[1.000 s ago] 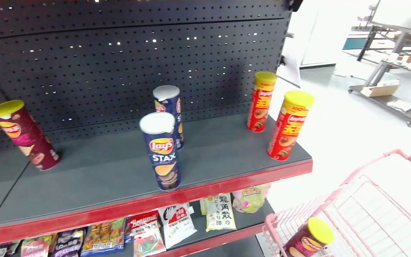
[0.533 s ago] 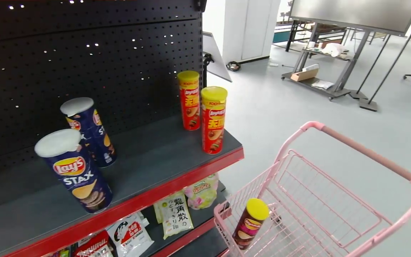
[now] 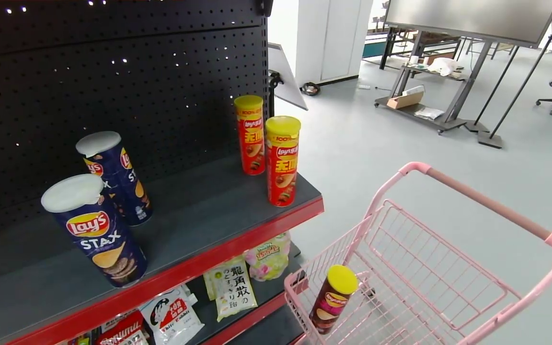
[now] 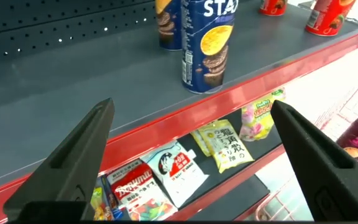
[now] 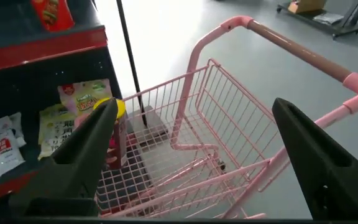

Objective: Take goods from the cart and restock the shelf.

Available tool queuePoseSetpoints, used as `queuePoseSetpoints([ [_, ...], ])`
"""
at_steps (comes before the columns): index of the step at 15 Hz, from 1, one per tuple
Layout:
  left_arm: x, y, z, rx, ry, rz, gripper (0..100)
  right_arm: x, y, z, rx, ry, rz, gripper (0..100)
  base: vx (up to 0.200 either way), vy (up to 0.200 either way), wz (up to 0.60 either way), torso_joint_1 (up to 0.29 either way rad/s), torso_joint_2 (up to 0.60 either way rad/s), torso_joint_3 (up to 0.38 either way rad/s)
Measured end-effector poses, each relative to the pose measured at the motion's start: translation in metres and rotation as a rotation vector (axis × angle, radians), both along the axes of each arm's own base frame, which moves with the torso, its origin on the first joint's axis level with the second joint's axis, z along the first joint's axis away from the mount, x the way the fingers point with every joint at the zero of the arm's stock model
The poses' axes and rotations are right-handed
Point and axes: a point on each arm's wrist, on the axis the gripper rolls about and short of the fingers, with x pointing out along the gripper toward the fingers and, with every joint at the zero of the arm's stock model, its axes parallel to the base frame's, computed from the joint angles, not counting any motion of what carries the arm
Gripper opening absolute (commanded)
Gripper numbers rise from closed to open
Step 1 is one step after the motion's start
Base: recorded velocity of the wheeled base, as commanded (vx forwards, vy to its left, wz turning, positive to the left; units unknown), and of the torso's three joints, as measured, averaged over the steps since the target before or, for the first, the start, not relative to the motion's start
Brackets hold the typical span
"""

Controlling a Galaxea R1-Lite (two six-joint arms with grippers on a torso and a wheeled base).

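Head view: dark grey metal shelf with a red front edge (image 3: 237, 242) carries two dark blue cylindrical cans with white lids, the front blue can (image 3: 95, 230) and the back blue can (image 3: 113, 177). Two red cylindrical cans with yellow lids, the front red can (image 3: 281, 160) and the back red can (image 3: 250, 134), stand near its right end. Pink wire cart (image 3: 477, 196) stands just beside that end. The task's thing, a maroon cylindrical can with a yellow lid (image 3: 333, 299), leans in the cart's corner nearest the shelf. Flat snack bags (image 3: 230, 287) lie on the lower shelf.

Left wrist view: left hand (image 4: 191, 109) has its fingers wide apart, holding nothing, in front of the shelf's red edge. The front blue can (image 4: 207, 43) is beyond it.

Right wrist view: right hand (image 5: 194, 102) is also spread and empty, facing the cart (image 5: 291, 40). The maroon can (image 5: 115, 134) is off to one side, not between the fingers.

Step, as I judge it: pickup not yet made. Next move likely calls for the right hand to line up over the maroon can, drop into the basket, close on its body, and lift clear of the wire wall. The bare stretch between blue and red cans looks free.
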Motion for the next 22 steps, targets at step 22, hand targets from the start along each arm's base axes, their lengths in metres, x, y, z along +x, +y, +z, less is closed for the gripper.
queuePoseSetpoints([
  [22,0.000,0.000,0.000,0.000,0.000,0.000,100,0.212,0.057,0.041,0.023,0.699,0.276,100,0.000,0.000,0.00,-0.064,0.15,0.085],
])
